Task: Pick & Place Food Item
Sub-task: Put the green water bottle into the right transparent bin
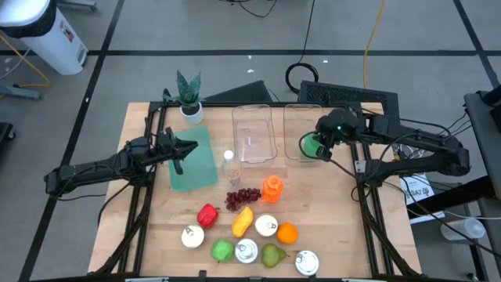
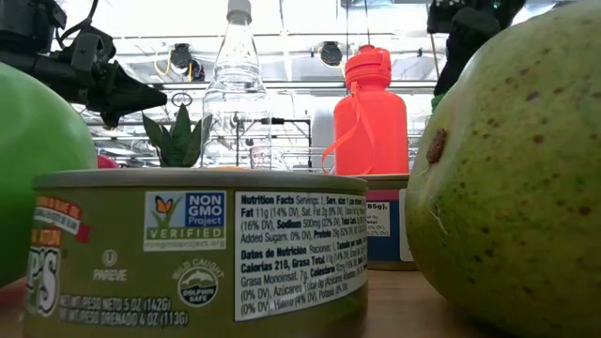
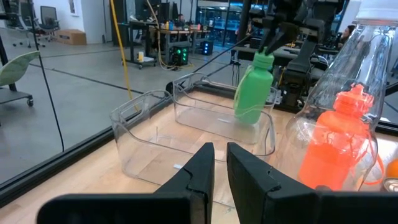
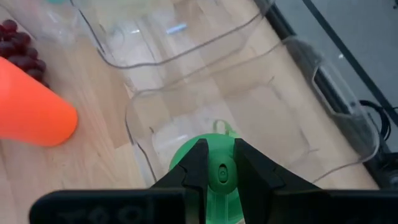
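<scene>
Wooden table (image 1: 329, 227) fills the centre of the high view, and we see two clear bins side by side at upper centre: left bin (image 1: 252, 133), right bin (image 1: 301, 117). Teal mat (image 1: 193, 160) lies at centre left under the left gripper (image 1: 190, 147), which hovers there with fingers slightly apart, holding nothing. Right gripper (image 1: 325, 143) sits at centre right, clamped on the cap of the green bottle (image 1: 314, 146). We read this bottle as bright green plastic, smooth body, rounded shoulders, hanging upright from the fingers inside the right bin; whether it touches the bin floor we cannot tell. Orange bottle (image 1: 272, 187) stands just below the left bin, clear bottle (image 1: 230, 165) to its left, grapes (image 1: 243, 197) between them. Potted plant (image 1: 189, 95) at upper left. Lower centre holds a red pepper (image 1: 207, 215), yellow pepper (image 1: 243, 222), orange (image 1: 287, 233), pear (image 1: 272, 254), green apple (image 1: 222, 251) and cans (image 1: 247, 251).
</scene>
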{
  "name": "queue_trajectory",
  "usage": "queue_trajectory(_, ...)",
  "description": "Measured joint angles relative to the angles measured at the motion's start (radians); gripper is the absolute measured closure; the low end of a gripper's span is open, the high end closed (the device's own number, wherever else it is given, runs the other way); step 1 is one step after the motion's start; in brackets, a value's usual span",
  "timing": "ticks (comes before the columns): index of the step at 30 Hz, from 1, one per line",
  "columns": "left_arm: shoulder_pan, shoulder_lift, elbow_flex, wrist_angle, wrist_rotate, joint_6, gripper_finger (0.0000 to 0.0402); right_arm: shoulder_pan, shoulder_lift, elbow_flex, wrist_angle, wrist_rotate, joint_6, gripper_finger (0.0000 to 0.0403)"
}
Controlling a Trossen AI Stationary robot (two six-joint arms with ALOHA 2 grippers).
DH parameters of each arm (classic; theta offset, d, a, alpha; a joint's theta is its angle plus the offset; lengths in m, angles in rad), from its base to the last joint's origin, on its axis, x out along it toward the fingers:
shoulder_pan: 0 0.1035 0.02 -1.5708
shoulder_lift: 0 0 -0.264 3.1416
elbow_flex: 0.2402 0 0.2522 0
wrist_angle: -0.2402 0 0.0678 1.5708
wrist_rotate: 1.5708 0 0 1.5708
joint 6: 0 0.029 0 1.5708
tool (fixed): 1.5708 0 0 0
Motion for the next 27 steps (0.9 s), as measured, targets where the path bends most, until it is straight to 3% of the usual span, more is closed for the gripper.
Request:
queue_trajectory(14,0.000,0.000,0.000,0.000,0.000,-0.001,0.0352,-0.018,-0.002,-0.055,0.054,0.001,0.006,0.0354)
queue_trajectory(27,0.000,0.000,0.000,0.000,0.000,-0.001,0.0352,-0.019,-0.006,-0.058,0.085,0.002,0.022,0.0248)
